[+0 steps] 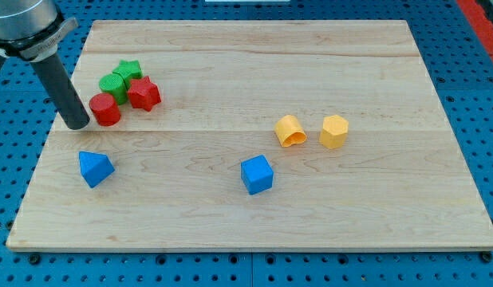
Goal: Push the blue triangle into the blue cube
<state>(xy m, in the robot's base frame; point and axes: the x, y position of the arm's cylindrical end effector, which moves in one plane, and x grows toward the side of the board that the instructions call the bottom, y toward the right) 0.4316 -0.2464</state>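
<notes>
The blue triangle [96,168] lies near the view's left edge of the wooden board [254,215]. The blue cube [257,174] sits near the middle, well to the triangle's right, apart from it. My tip [76,124] rests on the board above and slightly left of the blue triangle, a short gap away. It stands just left of the red cylinder [105,110], close to it.
A green cylinder [113,83], a green star [129,71] and a red star [143,94] cluster with the red cylinder at the upper left. A yellow arch-like block [290,131] and a yellow hexagonal block [334,131] lie right of centre.
</notes>
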